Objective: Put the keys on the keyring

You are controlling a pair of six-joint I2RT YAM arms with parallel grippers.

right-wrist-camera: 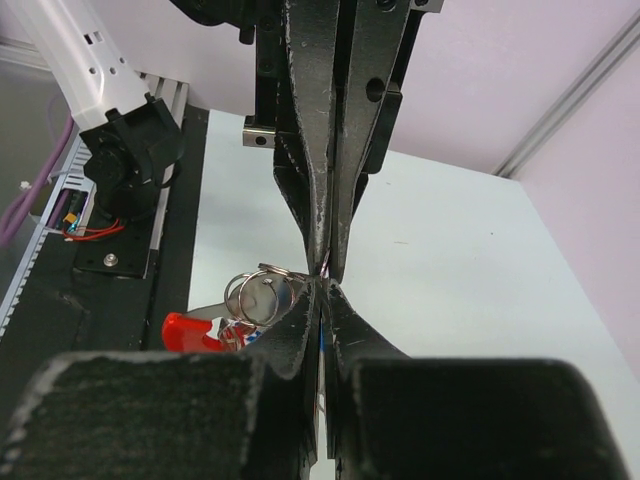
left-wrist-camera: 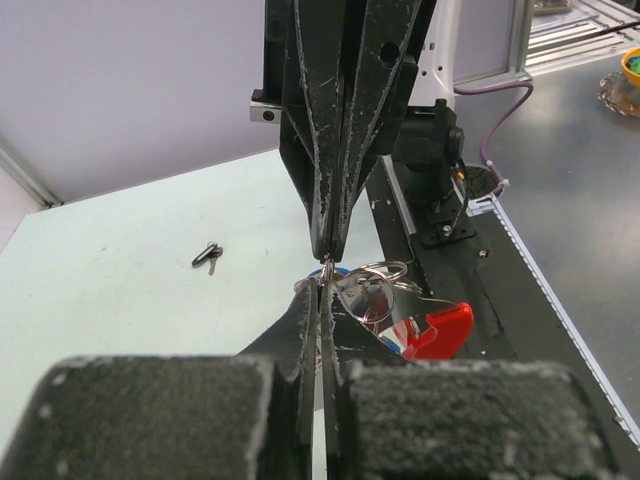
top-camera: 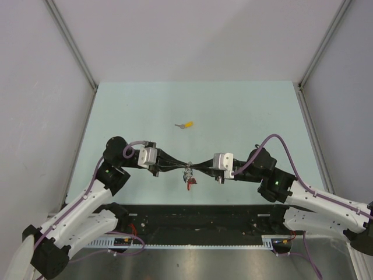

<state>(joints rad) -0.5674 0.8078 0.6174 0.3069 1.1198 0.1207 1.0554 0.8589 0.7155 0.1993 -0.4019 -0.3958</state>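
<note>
Two closed grippers meet tip to tip above the table [top-camera: 233, 111].
The left gripper [left-wrist-camera: 320, 296] and right gripper [right-wrist-camera: 322, 290] are fully shut; what they pinch is the keyring. The keyring [right-wrist-camera: 258, 291] and red strap [right-wrist-camera: 190, 330] are hung at the tips. A yellow-capped key [top-camera: 186, 125] lies well apart.

**Scuffed black fingers, bright metal ring**

On my screens the fingers of the left gripper [left-wrist-camera: 320, 300] and the right gripper [right-wrist-camera: 322, 295] look like matt black plastic. They are heavily scratched, with whitish scuffs along the edges, and their near ends look coarse and grainy. The keyring [left-wrist-camera: 378, 285] is polished silver metal and catches highlights. The red piece [left-wrist-camera: 445, 330] beside it is glossy. The table [top-camera: 245, 116] is smooth, matt pale green.
</note>
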